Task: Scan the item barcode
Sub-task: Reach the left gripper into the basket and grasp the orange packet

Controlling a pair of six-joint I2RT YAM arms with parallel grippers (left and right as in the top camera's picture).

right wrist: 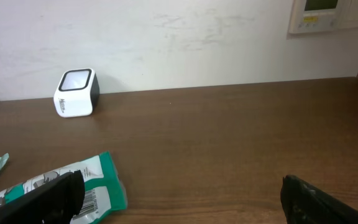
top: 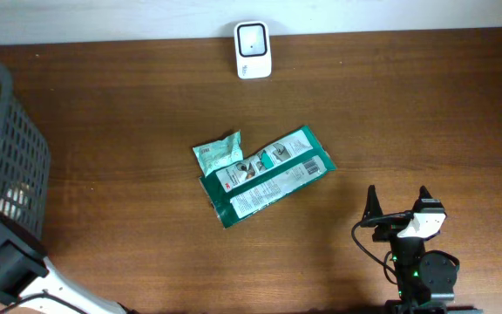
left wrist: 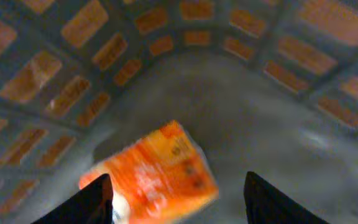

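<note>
Inside the grey basket (left wrist: 73,74), the left wrist view shows a blurred orange packet (left wrist: 154,171) lying on the floor. My left gripper (left wrist: 179,186) is open just above it, the packet lying between the fingers and close to the left one (left wrist: 98,202). From overhead this gripper is hidden in the basket (top: 7,148). A white scanner (top: 253,50) stands at the table's far edge by the wall (right wrist: 76,93). My right gripper (top: 399,205) rests open and empty at the front right (right wrist: 182,186).
A long green packet (top: 268,174) with a barcode facing up (right wrist: 92,186) lies mid-table, a small pale-green packet (top: 219,154) touching its left end. The basket stands at the table's left edge.
</note>
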